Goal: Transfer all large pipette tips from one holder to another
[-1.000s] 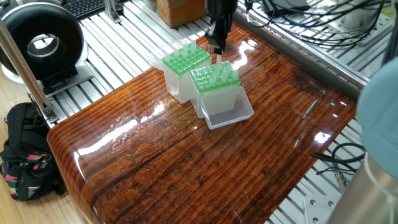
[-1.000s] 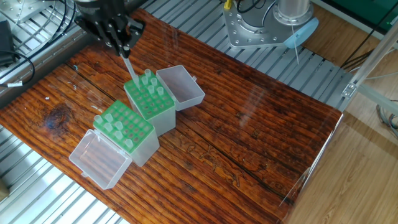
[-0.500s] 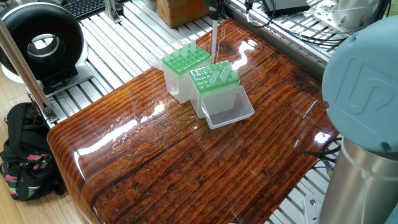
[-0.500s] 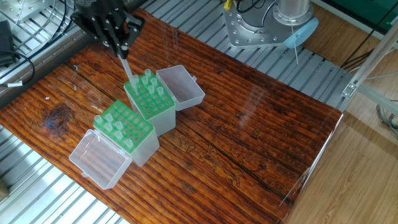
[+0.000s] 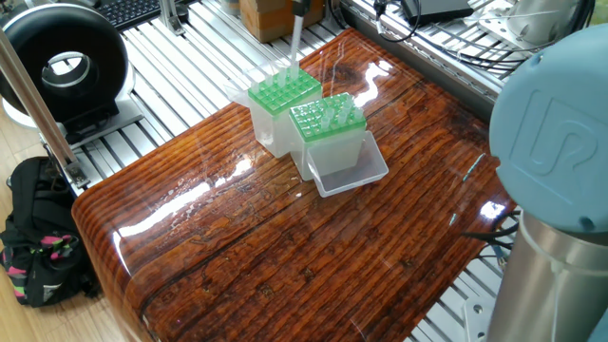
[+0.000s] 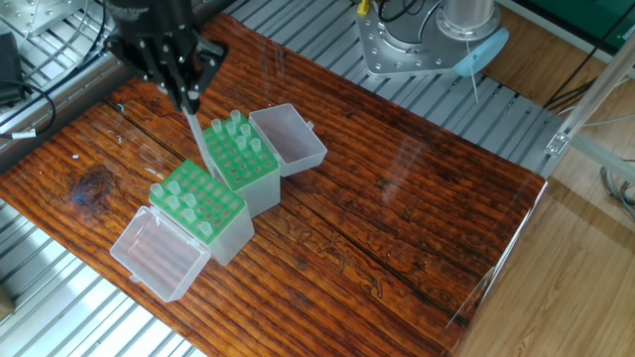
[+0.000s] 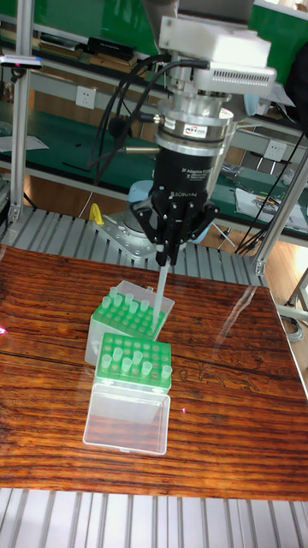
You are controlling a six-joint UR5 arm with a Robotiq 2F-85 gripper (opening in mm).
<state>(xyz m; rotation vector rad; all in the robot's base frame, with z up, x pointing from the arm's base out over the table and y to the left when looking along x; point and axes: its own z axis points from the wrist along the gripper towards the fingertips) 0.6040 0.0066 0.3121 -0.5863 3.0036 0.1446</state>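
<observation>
Pinching one large pipette tip point(image 6: 198, 142), the gripper point(image 6: 188, 99) is hovering above two green holders point(image 6: 220, 178) directly beneath it, both carrying tips, transfer apparently partway done.

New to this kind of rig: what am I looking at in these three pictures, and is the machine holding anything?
All three pictures show one robot arm at a wooden table, filmed from two opposite sides plus one tall frontal view. Its gripper has jaws closed on a single pipette tip, a thin whitish plastic cone hanging point down, lifted above two tip holders. Each is a clear box with a green grid on top, a few tips standing in it, and its clear lid folded open.
</observation>
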